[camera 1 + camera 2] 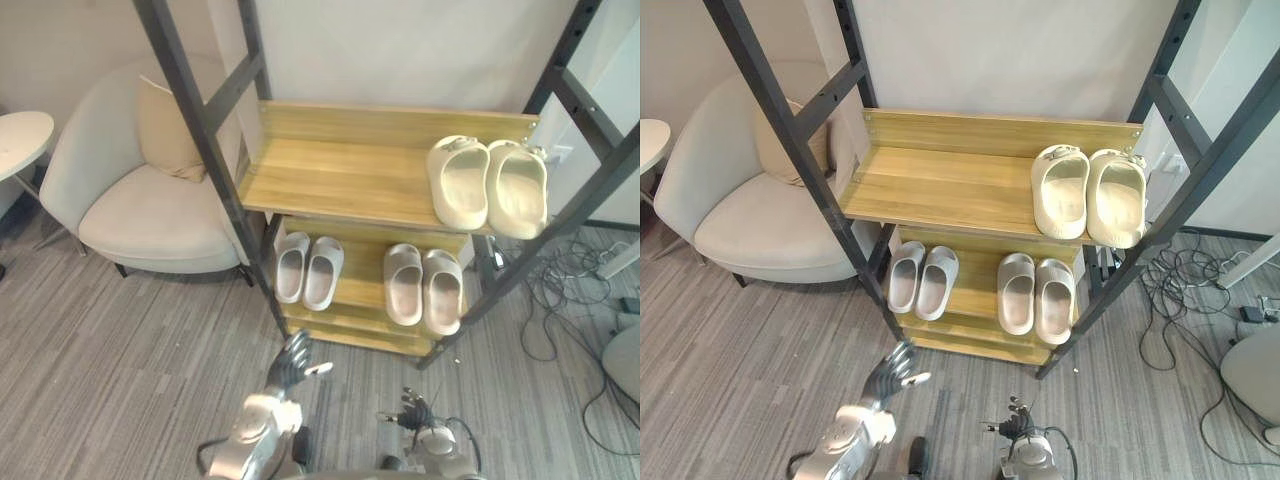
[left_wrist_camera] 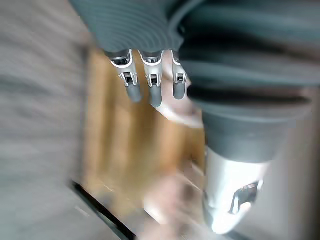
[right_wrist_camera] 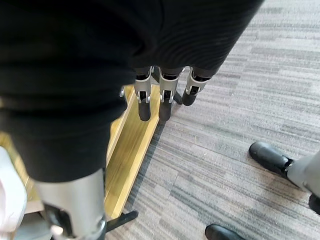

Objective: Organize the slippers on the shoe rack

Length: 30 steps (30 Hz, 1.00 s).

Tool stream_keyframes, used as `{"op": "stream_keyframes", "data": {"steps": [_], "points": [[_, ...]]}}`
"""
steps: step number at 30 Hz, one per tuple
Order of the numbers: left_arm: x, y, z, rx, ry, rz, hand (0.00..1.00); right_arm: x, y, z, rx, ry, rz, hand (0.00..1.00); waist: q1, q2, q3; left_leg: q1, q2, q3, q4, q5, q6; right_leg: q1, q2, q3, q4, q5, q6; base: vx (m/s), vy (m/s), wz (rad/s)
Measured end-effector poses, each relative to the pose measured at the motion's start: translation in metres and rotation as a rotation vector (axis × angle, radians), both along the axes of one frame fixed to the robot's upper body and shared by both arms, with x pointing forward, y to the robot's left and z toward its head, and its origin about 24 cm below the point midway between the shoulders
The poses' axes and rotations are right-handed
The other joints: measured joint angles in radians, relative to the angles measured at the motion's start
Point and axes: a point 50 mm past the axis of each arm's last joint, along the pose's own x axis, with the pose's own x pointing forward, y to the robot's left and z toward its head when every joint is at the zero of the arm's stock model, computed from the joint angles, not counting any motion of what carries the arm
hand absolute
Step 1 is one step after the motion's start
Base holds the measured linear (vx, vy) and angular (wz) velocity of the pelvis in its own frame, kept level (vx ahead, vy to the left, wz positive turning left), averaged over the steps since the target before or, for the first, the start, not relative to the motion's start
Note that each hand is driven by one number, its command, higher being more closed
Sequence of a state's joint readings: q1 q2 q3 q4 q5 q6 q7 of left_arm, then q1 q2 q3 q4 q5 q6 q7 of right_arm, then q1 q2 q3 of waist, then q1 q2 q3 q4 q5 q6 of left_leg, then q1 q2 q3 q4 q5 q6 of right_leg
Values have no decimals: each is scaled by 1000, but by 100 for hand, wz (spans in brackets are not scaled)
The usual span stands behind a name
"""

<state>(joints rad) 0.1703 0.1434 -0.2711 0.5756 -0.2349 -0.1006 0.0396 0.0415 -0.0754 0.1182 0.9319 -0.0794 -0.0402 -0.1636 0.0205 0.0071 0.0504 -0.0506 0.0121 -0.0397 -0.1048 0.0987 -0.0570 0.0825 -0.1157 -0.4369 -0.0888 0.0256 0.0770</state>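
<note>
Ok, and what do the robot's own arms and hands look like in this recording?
The arms are smooth silver-grey metal. The left hand and right hand each have slim silver fingers with dark tips and a broader silver thumb. A dark ribbed cover wraps each wrist and the back of the hand.

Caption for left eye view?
Cream slippers on top shelf, grey slippers and taupe slippers below; left robot hand and right robot hand open.

Bright, even indoor light; soft shadows within the shoe rack (image 1: 330,170)
</note>
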Motion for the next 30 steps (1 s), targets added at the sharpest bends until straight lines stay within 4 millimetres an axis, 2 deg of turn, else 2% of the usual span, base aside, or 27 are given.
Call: {"op": "stream_keyframes", "data": {"steps": [3,4,9,14,16,17,18,19,21,22,24,25,26,27,29,30], "points": [[-18,19,-18,98,110,32,0,-8,2,-3,18,21,-25,0,0,-14,-2,16,0,2,0,-8,-1,9,0,0,0,-8,4,-1,-2,-1],[-32,27,-29,135,186,56,0,-12,4,-6,29,38,-42,0,-2,-19,-5,21,0,4,-3,-12,-2,15,0,1,0,-14,7,2,-4,-3],[-45,35,-37,198,251,73,0,-14,6,-7,36,47,-44,0,-5,-25,-7,35,0,12,-4,-18,2,24,-1,10,0,-17,8,4,0,-4],[-49,35,-40,217,272,83,0,-15,6,-8,35,50,-43,0,1,-23,-9,55,-1,36,-1,-37,1,27,-7,34,20,-35,12,10,9,-15],[-47,36,-40,232,276,84,0,-12,7,-7,30,46,-34,0,1,-26,-4,48,-3,38,22,-56,12,-24,-32,37,147,-97,8,42,19,-3],[-46,36,-40,237,272,88,0,-11,7,-7,29,45,-30,0,1,-34,5,46,-9,33,43,-66,8,-42,-49,36,209,-126,8,13,15,24],[-42,40,-39,251,265,87,0,-11,8,-8,20,52,-13,0,-1,-51,15,24,-28,13,95,-85,18,-67,-82,41,309,-181,13,6,-3,39],[-40,40,-38,255,262,85,0,-12,7,-8,18,56,-8,0,-1,-54,16,6,-40,-9,120,-96,21,-92,-97,69,370,-206,12,7,1,61],[-33,38,-37,262,248,61,0,-8,6,-6,13,43,-7,0,-11,-57,21,-26,-61,-79,159,-100,21,-131,-87,212,466,-223,-15,17,31,97],[-28,37,-36,262,236,54,0,-9,4,-6,10,44,-13,0,-15,-54,24,-37,-72,-115,166,-101,19,-137,-80,278,484,-238,-20,26,9,138],[-19,35,-33,257,214,53,0,-9,2,-6,20,47,-27,0,-17,-67,32,-65,-104,-213,176,-78,12,-118,-74,371,482,-289,-17,18,-68,154],[-11,34,-29,255,183,55,0,-7,-1,-6,37,48,-49,0,-17,-76,41,-83,-127,-266,176,-61,0,-90,-77,385,438,-321,-6,-15,-162,172],[-5,34,-26,253,162,61,0,-1,-5,-4,50,31,-79,0,-15,-77,47,-104,-140,-320,175,-43,-12,-56,-76,346,383,-336,3,-43,-229,168],[1,33,-24,254,147,64,0,7,-9,-1,50,8,-90,0,-7,-64,58,-122,-138,-356,171,-28,-24,-44,-68,309,345,-338,13,-62,-216,129],[8,24,-20,229,119,74,0,33,-19,11,31,-62,-87,0,17,10,108,-140,-95,-423,127,24,-54,-27,-12,243,309,-304,-4,-147,-228,93],[8,22,-21,218,121,79,0,40,-23,15,19,-83,-84,0,19,31,119,-145,-79,-422,110,46,-57,-22,3,213,305,-296,-12,-154,-222,86]]}}
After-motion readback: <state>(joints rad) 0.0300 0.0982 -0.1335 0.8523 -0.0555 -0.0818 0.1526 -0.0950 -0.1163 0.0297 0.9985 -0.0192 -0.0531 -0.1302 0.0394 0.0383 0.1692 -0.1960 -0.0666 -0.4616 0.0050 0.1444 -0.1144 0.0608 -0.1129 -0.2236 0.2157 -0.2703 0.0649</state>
